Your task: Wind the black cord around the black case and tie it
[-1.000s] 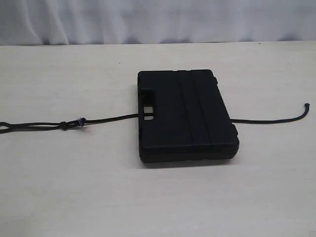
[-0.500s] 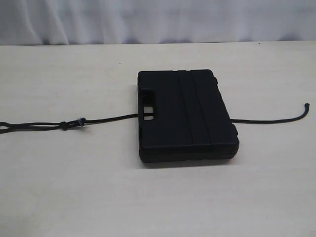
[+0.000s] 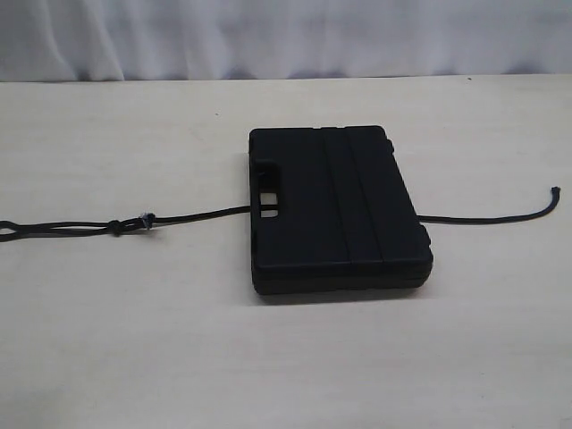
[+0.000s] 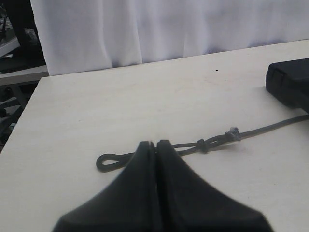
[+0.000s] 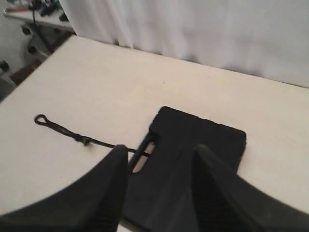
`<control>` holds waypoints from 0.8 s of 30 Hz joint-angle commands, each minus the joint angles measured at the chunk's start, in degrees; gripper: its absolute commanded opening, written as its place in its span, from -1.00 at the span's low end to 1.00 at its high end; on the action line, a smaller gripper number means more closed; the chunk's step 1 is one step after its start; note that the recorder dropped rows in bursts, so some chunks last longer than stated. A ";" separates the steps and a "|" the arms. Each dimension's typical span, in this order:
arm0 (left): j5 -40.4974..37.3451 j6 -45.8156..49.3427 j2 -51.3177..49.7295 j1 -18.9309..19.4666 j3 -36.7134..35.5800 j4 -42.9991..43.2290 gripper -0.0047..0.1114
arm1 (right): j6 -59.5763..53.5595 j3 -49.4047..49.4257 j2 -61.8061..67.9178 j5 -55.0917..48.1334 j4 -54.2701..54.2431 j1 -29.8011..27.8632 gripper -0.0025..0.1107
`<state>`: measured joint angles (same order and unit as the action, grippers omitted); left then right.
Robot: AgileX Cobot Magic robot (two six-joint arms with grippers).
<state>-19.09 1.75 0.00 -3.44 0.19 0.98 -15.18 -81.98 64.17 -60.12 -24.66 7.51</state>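
Left gripper (image 4: pixel 155 145) is pressed together, empty, above the looped end of the black cord (image 4: pixel 217 140); right gripper (image 5: pixel 159 153) hangs spread over the black case (image 3: pixel 335 210). Each should probably pinch the cord well out from the case, leaving slack to cross the lid. Thin, braided, knotted once, it lies on the table (image 3: pixel 134 340), meeting the handle slot (image 3: pixel 268 198) and reappearing opposite.

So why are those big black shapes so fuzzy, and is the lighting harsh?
Left wrist view: the left gripper is too near the lens and blurs; the black cord looks sharper. Right wrist view: the right gripper blurs likewise. Exterior view: soft, even light, thin shadow under the black case.
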 commanded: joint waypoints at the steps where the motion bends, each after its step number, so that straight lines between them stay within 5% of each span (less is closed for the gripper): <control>1: 0.61 -0.10 0.00 -0.46 -0.19 0.00 -0.92 | 6.56 -2.72 8.36 4.69 19.99 9.23 -0.25; 4: 0.61 -0.10 0.00 -0.46 -0.19 0.00 -0.92 | 27.21 -6.19 20.28 -1.41 51.57 22.43 -0.25; 5: 0.61 -0.10 0.00 -0.46 -0.19 0.00 -0.92 | 29.00 -7.27 23.04 -3.47 54.14 24.82 -0.25; 10: 0.61 -0.10 0.00 -0.46 -0.19 0.00 -0.92 | 24.63 -17.26 40.20 -2.91 28.91 29.45 -0.07; 17: 0.61 -0.10 0.00 -0.46 -0.19 0.00 -0.92 | 28.98 -19.41 54.73 6.61 25.61 31.71 -0.07; 24: 0.61 -0.10 0.00 -0.46 -0.19 0.00 -0.92 | 32.27 -27.02 63.18 3.21 28.52 31.82 -0.10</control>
<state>-19.20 1.75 0.00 -3.44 0.19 0.98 15.94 -106.33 125.24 -55.51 2.82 39.28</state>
